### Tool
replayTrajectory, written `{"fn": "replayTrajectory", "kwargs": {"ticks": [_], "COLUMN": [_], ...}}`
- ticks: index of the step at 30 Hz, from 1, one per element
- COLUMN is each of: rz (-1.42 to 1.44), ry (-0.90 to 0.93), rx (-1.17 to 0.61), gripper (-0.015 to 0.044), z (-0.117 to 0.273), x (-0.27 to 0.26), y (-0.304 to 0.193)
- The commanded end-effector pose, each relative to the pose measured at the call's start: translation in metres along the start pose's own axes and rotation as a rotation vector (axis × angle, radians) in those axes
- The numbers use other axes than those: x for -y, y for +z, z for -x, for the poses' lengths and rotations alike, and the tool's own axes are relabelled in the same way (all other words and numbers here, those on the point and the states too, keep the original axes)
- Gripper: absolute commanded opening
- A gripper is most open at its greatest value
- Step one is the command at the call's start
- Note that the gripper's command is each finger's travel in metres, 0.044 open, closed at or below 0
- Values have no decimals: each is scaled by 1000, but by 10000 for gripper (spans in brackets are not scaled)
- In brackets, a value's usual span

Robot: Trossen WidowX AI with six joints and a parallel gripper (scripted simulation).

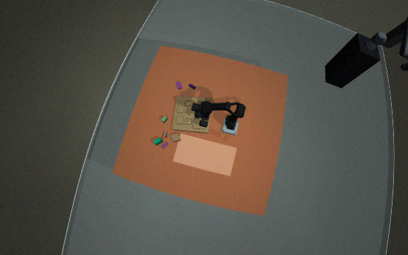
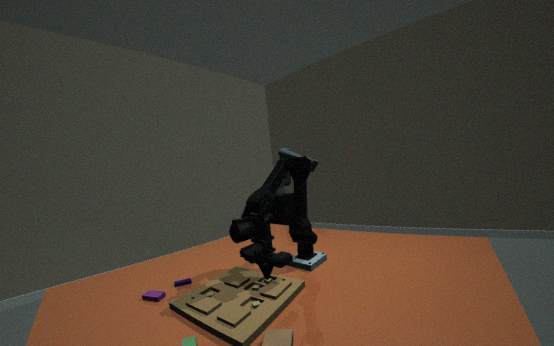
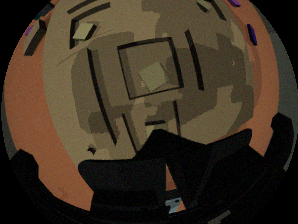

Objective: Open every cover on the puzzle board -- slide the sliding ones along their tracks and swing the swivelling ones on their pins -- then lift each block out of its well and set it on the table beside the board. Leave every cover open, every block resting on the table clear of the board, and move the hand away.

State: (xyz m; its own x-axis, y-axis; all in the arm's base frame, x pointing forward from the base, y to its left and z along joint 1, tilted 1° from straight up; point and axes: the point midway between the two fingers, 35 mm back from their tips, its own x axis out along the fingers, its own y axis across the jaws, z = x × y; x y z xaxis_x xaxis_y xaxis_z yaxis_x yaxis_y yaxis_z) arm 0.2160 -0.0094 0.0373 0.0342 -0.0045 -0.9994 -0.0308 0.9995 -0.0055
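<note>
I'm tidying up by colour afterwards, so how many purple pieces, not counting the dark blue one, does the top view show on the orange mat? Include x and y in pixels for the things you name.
2: one purple piece [image 1: 179,85] beyond the board's far-left corner, another [image 1: 164,145] beside the teal block [image 1: 157,141].

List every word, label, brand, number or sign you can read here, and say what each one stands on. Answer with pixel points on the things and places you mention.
No readable text on the puzzle board [image 1: 175,125] [image 2: 240,331] [image 3: 60,95], the arm [image 1: 219,107] [image 2: 298,200] or the loose blocks.
Any lettering too small or dark to make out can't be ruled out.
</note>
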Motion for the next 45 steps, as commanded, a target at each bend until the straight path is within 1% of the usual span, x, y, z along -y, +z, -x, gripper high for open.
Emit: {"fn": "replayTrajectory", "kwargs": {"ticks": [1,45], "rz": [2,2], "ry": [6,6], "rx": [-1,0], "gripper": [0,0], "z": [-1,-5], "x": [-1,-2], "y": [0,4]}}
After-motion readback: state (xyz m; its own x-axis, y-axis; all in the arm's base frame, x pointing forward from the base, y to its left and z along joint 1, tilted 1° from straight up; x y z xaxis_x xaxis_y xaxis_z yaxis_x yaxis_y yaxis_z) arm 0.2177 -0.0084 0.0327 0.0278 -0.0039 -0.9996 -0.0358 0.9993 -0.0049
